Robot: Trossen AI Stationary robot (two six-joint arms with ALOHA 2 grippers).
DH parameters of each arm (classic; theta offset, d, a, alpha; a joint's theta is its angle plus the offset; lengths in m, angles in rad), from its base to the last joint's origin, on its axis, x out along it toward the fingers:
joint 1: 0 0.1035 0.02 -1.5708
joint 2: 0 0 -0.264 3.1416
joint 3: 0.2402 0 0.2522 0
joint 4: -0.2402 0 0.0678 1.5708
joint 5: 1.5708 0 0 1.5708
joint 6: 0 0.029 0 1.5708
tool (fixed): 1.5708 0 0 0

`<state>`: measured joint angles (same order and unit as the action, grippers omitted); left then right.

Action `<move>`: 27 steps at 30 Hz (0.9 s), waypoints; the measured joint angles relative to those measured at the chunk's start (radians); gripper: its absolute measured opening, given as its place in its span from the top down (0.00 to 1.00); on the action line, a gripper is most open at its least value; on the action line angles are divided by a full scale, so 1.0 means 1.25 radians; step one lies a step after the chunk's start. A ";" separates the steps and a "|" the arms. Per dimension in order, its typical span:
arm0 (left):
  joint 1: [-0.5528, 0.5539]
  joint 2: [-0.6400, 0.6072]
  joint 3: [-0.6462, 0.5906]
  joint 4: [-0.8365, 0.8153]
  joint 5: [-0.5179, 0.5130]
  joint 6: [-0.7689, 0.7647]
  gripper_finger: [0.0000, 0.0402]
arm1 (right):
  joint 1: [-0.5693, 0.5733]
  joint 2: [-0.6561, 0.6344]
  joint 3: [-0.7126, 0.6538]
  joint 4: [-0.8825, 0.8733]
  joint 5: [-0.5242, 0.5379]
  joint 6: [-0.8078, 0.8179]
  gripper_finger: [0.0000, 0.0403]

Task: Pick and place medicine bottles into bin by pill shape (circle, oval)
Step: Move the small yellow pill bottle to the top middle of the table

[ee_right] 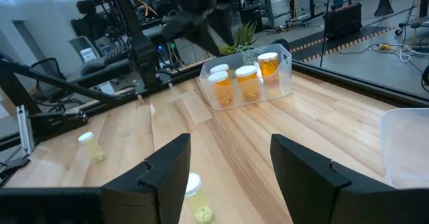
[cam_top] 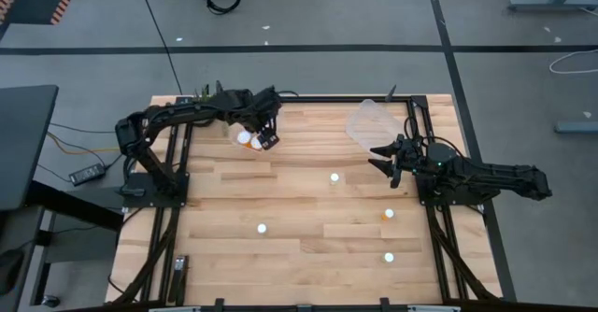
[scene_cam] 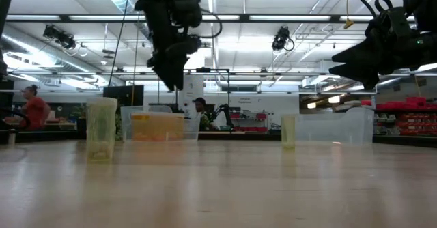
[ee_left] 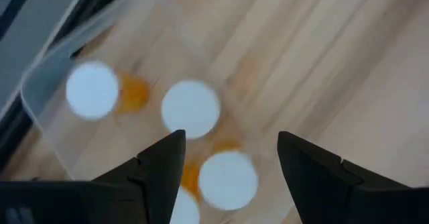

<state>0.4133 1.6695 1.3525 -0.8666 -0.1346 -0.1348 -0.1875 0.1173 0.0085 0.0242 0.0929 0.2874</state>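
Hovering wide-jawed over the bin of bottles, the left gripper must next fetch another loose bottle; right gripper waits open.

**Arm and Claw Posture: Both Open, Both Raised**

The left arm reached from its mount at the left edge of the bench toward the far side, its links folded and the wrist turned downward. The left claw pointed down at the bench, and in the left wrist view its two dark fingers stood well apart with nothing between them. In the low view it hung above the bench surface.

The right arm lay extended inward from the right edge. The right claw was held level above the bench, its fingers spread wide and empty.
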 joint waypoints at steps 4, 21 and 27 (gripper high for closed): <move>-0.061 -0.005 0.020 0.002 0.076 0.034 0.42 | 0.000 0.000 0.000 0.000 0.000 0.000 0.47; -0.316 -0.005 0.011 -0.051 0.108 -0.044 0.59 | 0.000 0.000 0.000 0.000 0.000 0.000 0.47; -0.428 -0.005 0.011 -0.163 0.090 -0.202 0.64 | 0.000 0.000 0.000 0.000 0.000 0.000 0.47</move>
<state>-0.1211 1.6627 1.3659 -1.0701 -0.0223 -0.3873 -0.1873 0.1173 0.0082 0.0242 0.0929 0.2874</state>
